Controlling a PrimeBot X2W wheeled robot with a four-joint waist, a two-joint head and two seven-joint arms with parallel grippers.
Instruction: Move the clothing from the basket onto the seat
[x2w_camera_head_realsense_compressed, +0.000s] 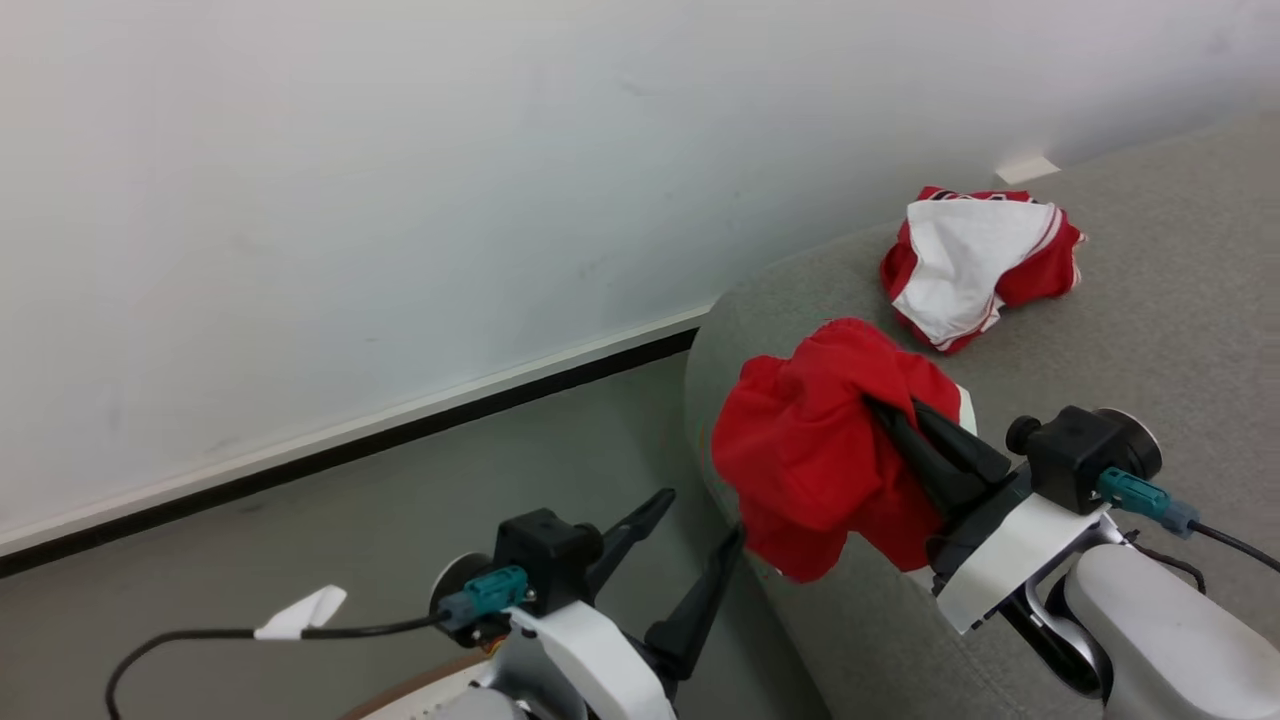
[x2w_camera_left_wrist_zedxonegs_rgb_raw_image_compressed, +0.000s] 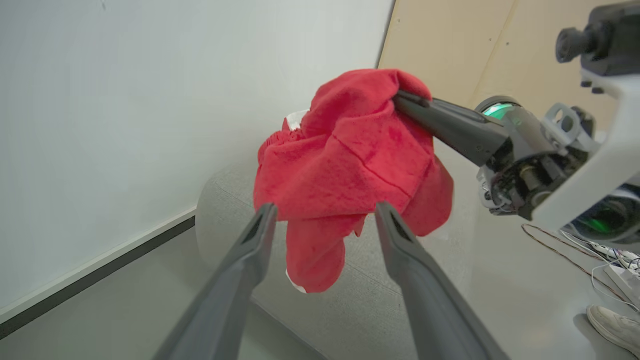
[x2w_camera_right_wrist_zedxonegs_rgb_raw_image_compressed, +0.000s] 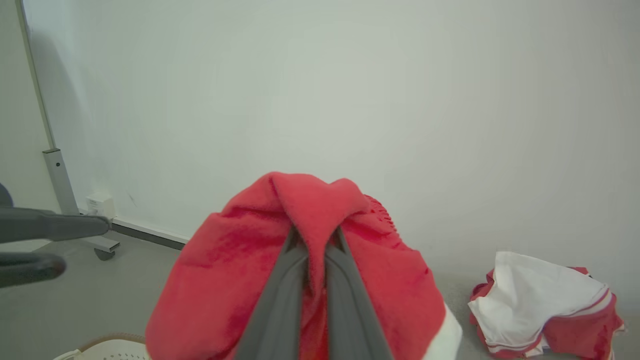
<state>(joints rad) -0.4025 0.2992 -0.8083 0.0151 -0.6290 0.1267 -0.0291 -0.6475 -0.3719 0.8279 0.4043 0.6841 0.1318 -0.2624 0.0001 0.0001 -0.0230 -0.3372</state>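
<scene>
Head view: right fingers (x2w_camera_head_realsense_compressed: 940, 455) clamp red garment (x2w_camera_head_realsense_compressed: 810, 450) above seat (x2w_camera_head_realsense_compressed: 1150, 320) — left fingers (x2w_camera_head_realsense_compressed: 700, 600) wide, empty.

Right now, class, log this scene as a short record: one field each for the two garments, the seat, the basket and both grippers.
held garment: red, bunched, hanging from the right gripper beside the seat's rounded end
second garment: red and white, crumpled, lying on the seat
seat: light grey, against the white wall
basket: part of its rim at the bottom of the right wrist view; contents hidden
right gripper: shut on the held garment
left gripper: open, holding nothing
</scene>
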